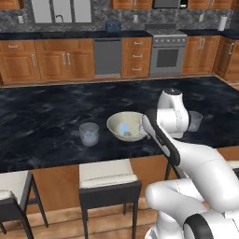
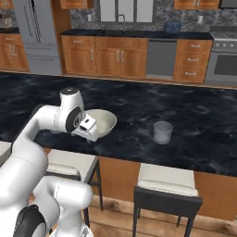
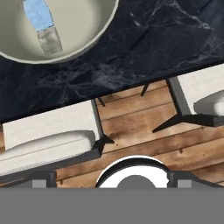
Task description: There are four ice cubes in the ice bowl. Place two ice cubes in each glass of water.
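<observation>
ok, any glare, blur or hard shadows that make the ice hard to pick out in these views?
Left base view: soft, low-detail; ice cubes read as a pale blue blur in the ice bowl. Right base view: flat, even light, no glare; the arm hides part of the bowl. Hand view: sharpest; two cubes distinct, no hard shadows on the counter.

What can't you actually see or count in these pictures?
- Ice cubes: hand view cuts the ice bowl at its top edge; number unclear.
- Right glass: left base view, partly behind the arm.
- Water level in left glass: too small and blurred.
</observation>
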